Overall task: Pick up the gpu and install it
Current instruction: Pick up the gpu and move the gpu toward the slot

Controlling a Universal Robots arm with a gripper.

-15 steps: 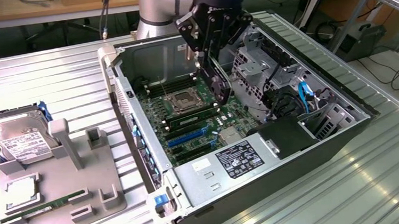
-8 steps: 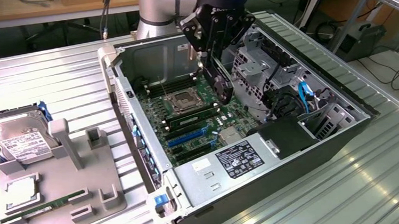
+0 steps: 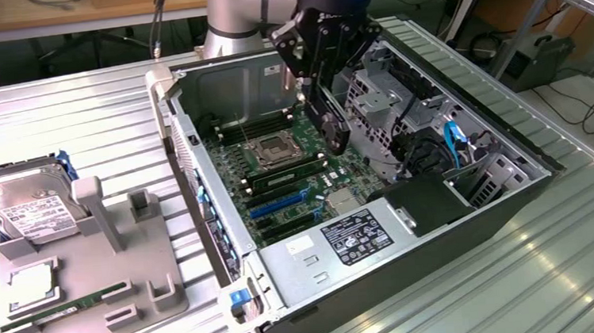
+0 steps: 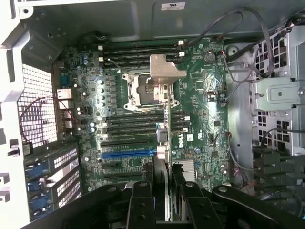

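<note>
GPU [image 3: 334, 128] is grasped by gripper [image 3: 325, 85]: card pinched edge-on betw. both fingers [image 4: 141, 205], hanging straight below them inside open PC case [image 3: 510, 173]. Wrist view: GPU [image 4: 165, 143] shows as a thin edge running away from gripper [image 4: 166, 205], silver bracket [image 4: 167, 71] at far end, over CPU socket [image 4: 143, 90] area. Mobo [image 3: 298, 178] sits directly under gripper; can't tell if card touches it. Blue slot [image 4: 127, 154] ends just beside card's edge. Drive cage [image 3: 377, 104] is close beside gripper, PSU [image 3: 356, 237] further off. Outside case, well away from gripper toward exterior view's left: grey tray [image 3: 124, 267] w/ hard drive [image 3: 24, 208] and memory stick [image 3: 64, 306].
</note>
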